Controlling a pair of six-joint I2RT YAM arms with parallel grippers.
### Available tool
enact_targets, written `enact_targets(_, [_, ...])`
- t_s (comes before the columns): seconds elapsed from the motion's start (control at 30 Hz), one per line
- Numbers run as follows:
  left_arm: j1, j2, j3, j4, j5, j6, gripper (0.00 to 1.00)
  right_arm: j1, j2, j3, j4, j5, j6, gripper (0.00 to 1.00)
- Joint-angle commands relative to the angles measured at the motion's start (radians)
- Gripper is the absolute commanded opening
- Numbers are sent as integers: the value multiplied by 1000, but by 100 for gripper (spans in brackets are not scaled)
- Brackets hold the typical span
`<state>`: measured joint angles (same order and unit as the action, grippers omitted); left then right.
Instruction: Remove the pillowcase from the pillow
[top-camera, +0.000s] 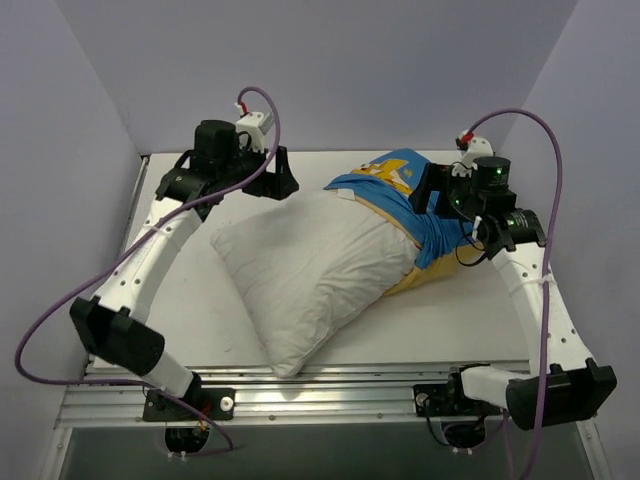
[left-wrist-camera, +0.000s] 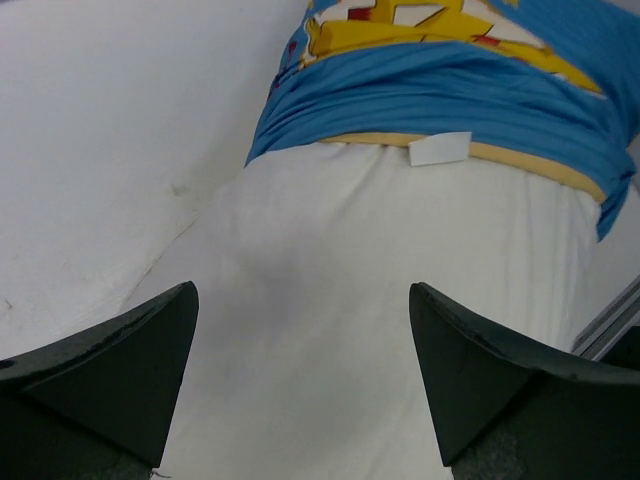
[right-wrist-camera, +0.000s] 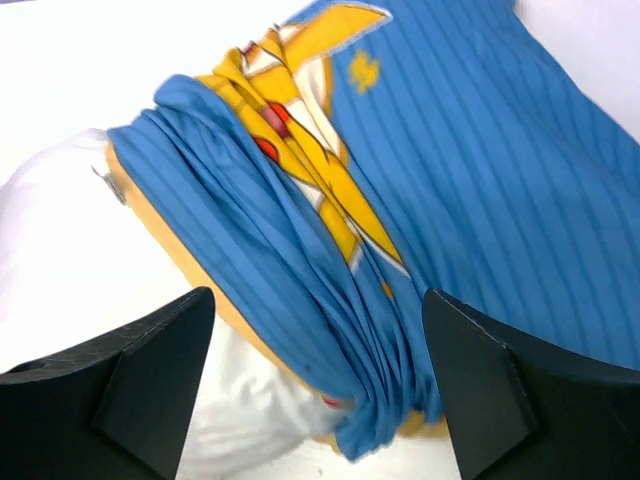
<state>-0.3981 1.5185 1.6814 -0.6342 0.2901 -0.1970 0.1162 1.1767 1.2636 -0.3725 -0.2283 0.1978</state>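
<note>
The plump white pillow (top-camera: 300, 270) lies slanted across the table, most of it bare. The blue pillowcase (top-camera: 400, 185), with its yellow cartoon and yellow lining, is bunched over the pillow's far right end. My left gripper (top-camera: 283, 175) hovers by the pillow's far left side. In the left wrist view it (left-wrist-camera: 302, 290) is open over the bare pillow (left-wrist-camera: 380, 260), with the case's edge (left-wrist-camera: 440, 95) and a white tag (left-wrist-camera: 440, 148) ahead. My right gripper (right-wrist-camera: 318, 295) is open, its fingers either side of the bunched pillowcase (right-wrist-camera: 460, 180) without pinching it.
The white table (top-camera: 200, 310) is hemmed by pale walls on the left, back and right. An aluminium rail (top-camera: 330, 385) runs along the near edge between the arm bases. Purple cables (top-camera: 60, 310) loop off both arms.
</note>
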Motion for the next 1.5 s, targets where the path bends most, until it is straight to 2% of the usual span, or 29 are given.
enact_targets(0.0, [18, 187, 49, -71, 56, 65, 94, 51, 109, 97, 50, 7, -55, 80])
enact_targets(0.17, [18, 364, 86, -64, 168, 30, 94, 121, 294, 235, 73, 35, -93, 81])
enact_targets(0.23, [13, 397, 77, -39, 190, 19, 99, 154, 383, 319, 67, 67, -124, 82])
enact_targets(0.33, [7, 402, 71, -38, 244, 14, 75, 214, 521, 457, 21, 87, -155, 82])
enact_targets(0.37, [4, 396, 64, -29, 254, 14, 55, 229, 555, 497, 1, 90, -172, 83])
enact_targets(0.47, [-4, 352, 17, 8, 265, 10, 22, 287, 673, 632, -66, 90, -202, 84])
enact_targets(0.5, [-7, 341, 8, 11, 262, 10, 4, 312, 701, 658, -86, 87, -219, 84])
enact_targets(0.7, [-34, 289, -14, -2, 209, 30, 2, 373, 882, 816, -208, 66, -267, 85])
enact_targets(0.8, [-42, 264, -5, -12, 164, 36, 2, 385, 946, 838, -253, 156, -275, 81])
enact_targets(0.9, [-44, 232, 18, -41, 106, 41, 2, 359, 988, 841, -302, 329, -241, 54])
enact_targets(0.93, [-44, 212, 27, -51, 84, 41, 2, 346, 988, 839, -312, 355, -216, 34])
enact_targets(1.0, [-41, 192, 46, -97, 20, 45, 2, 284, 980, 833, -324, 408, -181, 14])
enact_targets(1.03, [-41, 172, 61, -114, -5, 48, 2, 260, 971, 836, -328, 444, -151, 0])
enact_targets(1.27, [4, 11, 29, -183, -141, 22, 2, -4, 874, 858, -355, 613, 76, 0])
enact_targets(1.4, [57, -125, -35, -193, -256, 25, 2, -195, 755, 815, -313, 649, 127, 0])
enact_targets(1.47, [106, -159, -77, -209, -259, 27, 2, -230, 715, 777, -275, 668, 135, 0])
